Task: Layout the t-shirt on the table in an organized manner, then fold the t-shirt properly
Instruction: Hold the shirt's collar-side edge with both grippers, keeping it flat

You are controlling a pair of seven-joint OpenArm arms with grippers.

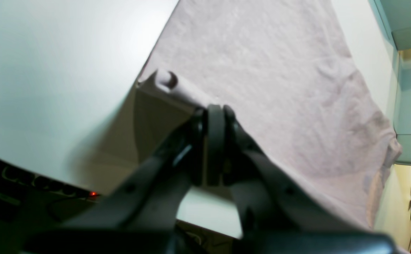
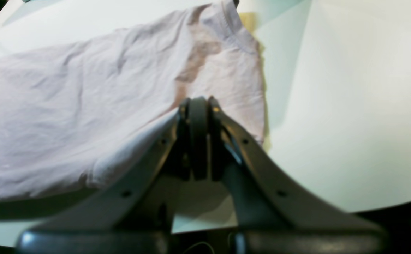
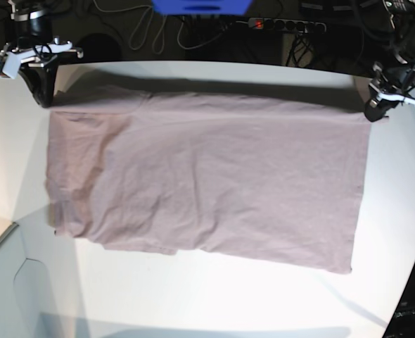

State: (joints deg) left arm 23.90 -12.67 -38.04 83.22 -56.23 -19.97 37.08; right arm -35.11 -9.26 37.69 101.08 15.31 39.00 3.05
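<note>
No text, label, brand, number or sign can be read anywhere: the t-shirt [image 3: 207,176] is plain and printless, the tabletop [image 3: 207,296] bare of marks, and the gear beyond it too blurred.

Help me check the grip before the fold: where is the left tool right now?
In the base view the left tool is at the far right, shut on the far right corner of the t-shirt, near the table's back edge.

soft creased cotton-like t-shirt [image 3: 214,176], smooth matt table [image 3: 214,303] — seemingly laminate
</note>
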